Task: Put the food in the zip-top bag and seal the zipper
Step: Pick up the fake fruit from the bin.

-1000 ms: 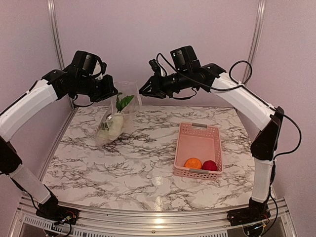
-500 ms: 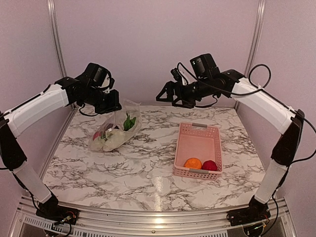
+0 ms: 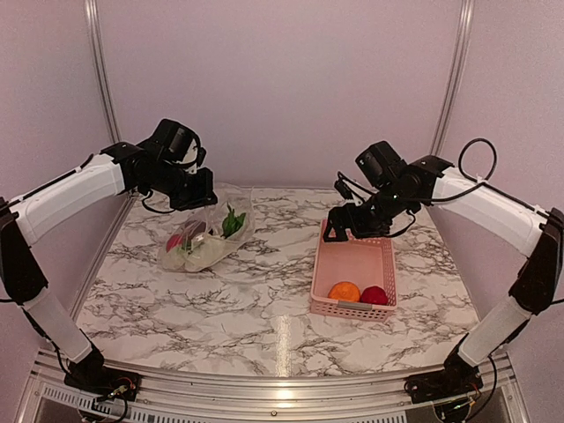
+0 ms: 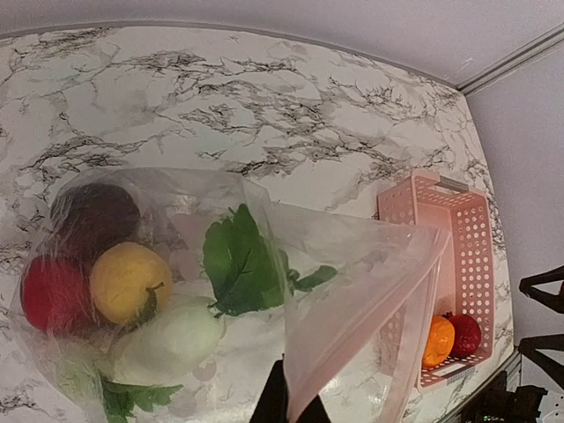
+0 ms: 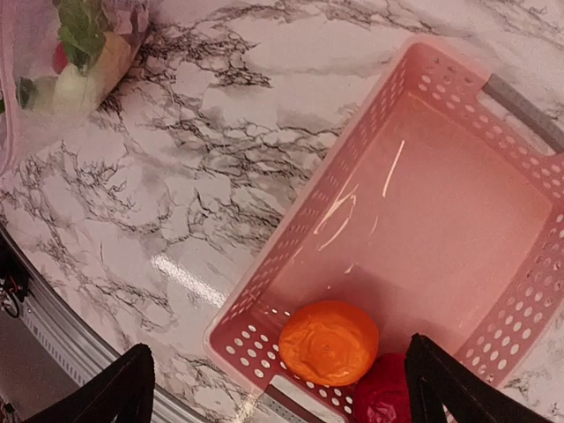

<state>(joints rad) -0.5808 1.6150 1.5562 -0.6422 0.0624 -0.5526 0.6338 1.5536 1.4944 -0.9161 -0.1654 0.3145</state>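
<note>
The zip-top bag lies on the marble at the left, holding food: a green leaf, a yellow piece, a red ball, a dark piece and a white one. My left gripper is shut on the bag's mouth edge and lifts it, the zipper gaping. My right gripper hovers open over the pink basket, above an orange ball and a red ball, touching neither.
The basket stands right of centre, its far half bare. Marble shows between bag and basket and along the front. The back wall and two metal posts close the far side.
My right arm swung from beside the bag's mouth down over the basket and its jaws opened wide. My left arm lowered the bag, which now rests flatter on the table.
</note>
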